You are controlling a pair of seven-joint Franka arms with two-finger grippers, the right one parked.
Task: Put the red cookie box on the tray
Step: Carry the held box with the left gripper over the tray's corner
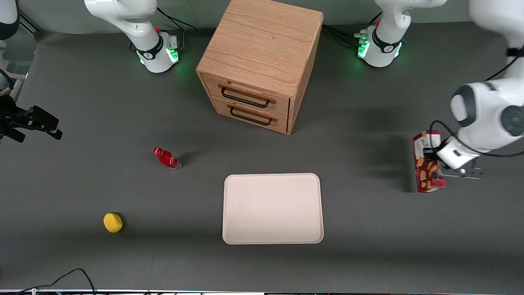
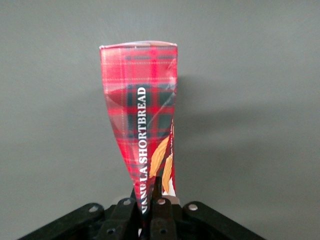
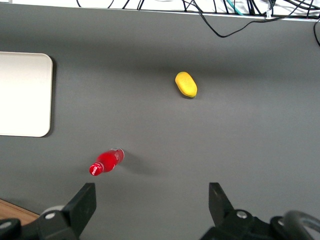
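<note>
The red cookie box [image 1: 425,164], dark red tartan with tan cookie pictures, is toward the working arm's end of the table. My left gripper [image 1: 437,164] is shut on it. In the left wrist view the box [image 2: 142,115] runs away from the black fingers [image 2: 162,207], which pinch one narrow end, and my gripper [image 2: 151,189] dents the cardboard there. Whether the box touches the table cannot be told. The cream-white tray [image 1: 272,177] lies flat with nothing on it, nearer the front camera than the cabinet and well apart from the box. One side of the tray [image 3: 25,95] shows in the right wrist view.
A wooden two-drawer cabinet [image 1: 262,61] stands farther from the camera than the tray. A small red bottle [image 1: 166,158] lies toward the parked arm's end, with a yellow lemon-like object [image 1: 112,222] nearer the camera. A black cable [image 1: 77,272] lies at the front edge.
</note>
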